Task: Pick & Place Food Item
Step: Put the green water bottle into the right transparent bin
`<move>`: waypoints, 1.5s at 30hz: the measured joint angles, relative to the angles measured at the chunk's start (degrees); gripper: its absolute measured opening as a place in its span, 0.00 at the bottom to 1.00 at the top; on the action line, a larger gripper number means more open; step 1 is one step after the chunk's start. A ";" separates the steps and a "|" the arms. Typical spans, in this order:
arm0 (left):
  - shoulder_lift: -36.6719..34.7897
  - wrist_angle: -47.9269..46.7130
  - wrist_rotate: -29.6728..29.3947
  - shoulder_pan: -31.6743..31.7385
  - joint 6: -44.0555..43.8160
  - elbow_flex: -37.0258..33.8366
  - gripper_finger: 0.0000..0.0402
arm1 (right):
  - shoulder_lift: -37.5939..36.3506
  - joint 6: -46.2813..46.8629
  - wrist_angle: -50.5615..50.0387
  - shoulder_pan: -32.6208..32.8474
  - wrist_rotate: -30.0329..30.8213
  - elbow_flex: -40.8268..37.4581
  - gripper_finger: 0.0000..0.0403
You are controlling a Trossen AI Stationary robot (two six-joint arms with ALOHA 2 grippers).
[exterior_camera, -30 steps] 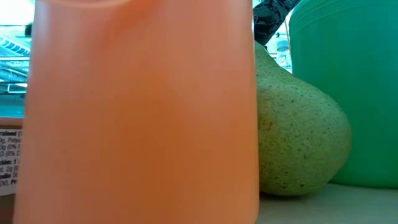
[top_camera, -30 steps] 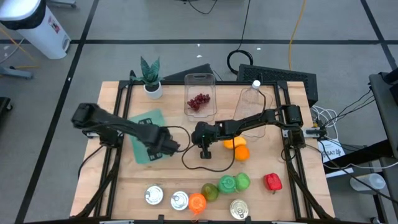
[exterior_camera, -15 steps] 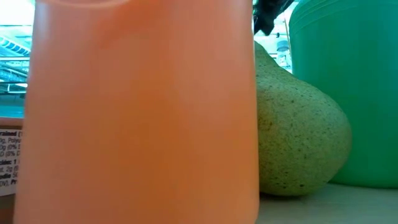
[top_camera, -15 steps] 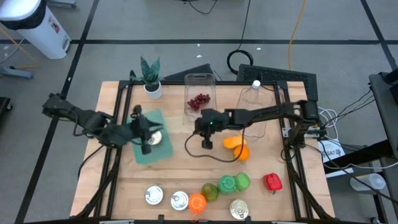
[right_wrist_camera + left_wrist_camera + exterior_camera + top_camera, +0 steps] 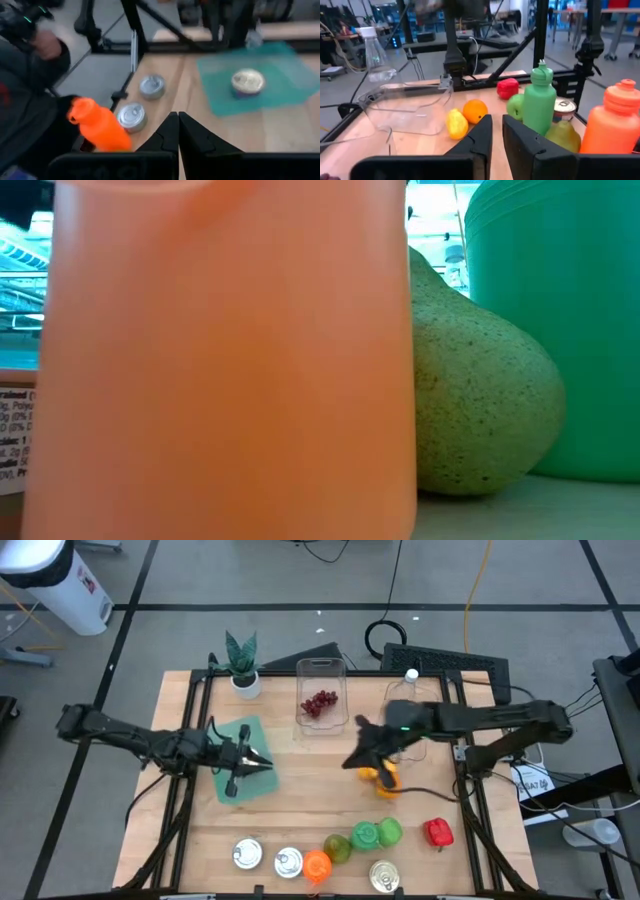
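One can [image 5: 248,81] on the green mat [image 5: 280,95] shows clearly only from the right wrist.

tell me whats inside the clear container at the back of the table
A cluster of red grapes lies in the clear container. Nothing else shows inside, and nothing covers it from above.

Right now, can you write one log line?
left gripper: shut, empty, over green mat | right gripper: shut, empty | can: on mat
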 joint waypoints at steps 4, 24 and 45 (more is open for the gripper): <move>-4.17 3.03 0.26 1.70 -1.29 -3.55 0.13 | -5.35 1.14 -3.27 4.08 8.67 -0.18 0.00; -13.03 -5.98 2.82 1.29 1.21 -4.08 0.13 | -20.02 5.51 33.53 16.02 34.89 -40.60 0.00; -13.01 -7.86 4.64 8.53 -1.28 -9.04 0.13 | -17.86 -0.93 40.90 11.75 35.31 -45.46 0.00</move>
